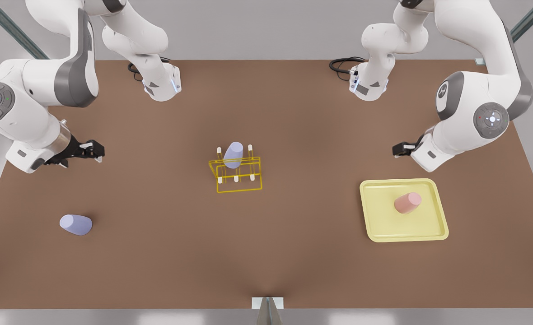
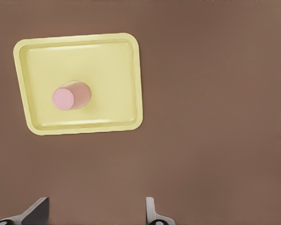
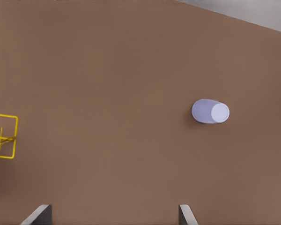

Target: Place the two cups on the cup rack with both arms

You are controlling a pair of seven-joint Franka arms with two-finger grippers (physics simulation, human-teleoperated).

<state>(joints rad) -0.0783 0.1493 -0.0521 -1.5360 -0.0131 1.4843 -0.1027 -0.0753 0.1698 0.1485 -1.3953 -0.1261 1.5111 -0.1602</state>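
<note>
My left claw (image 1: 398, 149), fingers apart, should drop squarely over the pale pink tapered cup (image 2: 70, 96); my right claw (image 1: 95, 150), likewise apart, over the lavender-blue cup (image 3: 210, 111).

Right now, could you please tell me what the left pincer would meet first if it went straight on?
Probably bare table, short of the tray holding the pink cup. The left pincer is open, and depth is unclear.
</note>
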